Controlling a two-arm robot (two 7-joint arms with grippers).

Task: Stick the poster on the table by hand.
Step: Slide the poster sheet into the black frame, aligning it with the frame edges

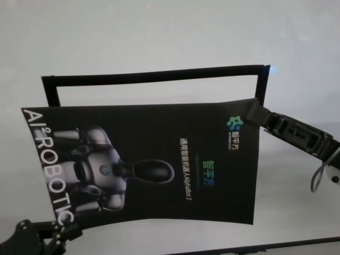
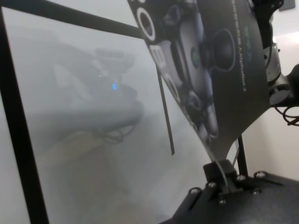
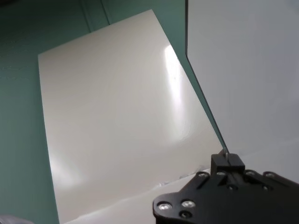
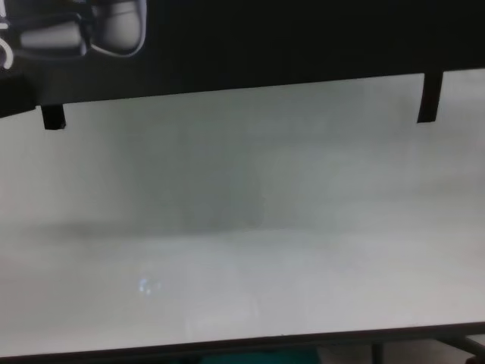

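Note:
The poster point(image 1: 159, 159), black with a silver-white robot figure and white lettering, hangs above the white table point(image 1: 159, 32), gently curved. My left gripper point(image 1: 62, 232) is shut on its near left corner, and the left wrist view shows the fingers point(image 2: 223, 171) pinching the sheet's edge point(image 2: 210, 70). At the far right corner my right gripper point(image 1: 261, 114) is shut on the poster. In the right wrist view its fingertips point(image 3: 227, 161) clamp the edge, and the poster's glossy white back point(image 3: 117, 126) faces the camera. The poster's lower edge point(image 4: 265, 38) fills the top of the chest view.
Narrow black strips point(image 1: 154, 74) form a rectangular outline on the table behind and under the poster. Two strip ends point(image 4: 430, 98) show below the poster in the chest view. The table's dark front edge point(image 4: 242, 345) runs along the near side.

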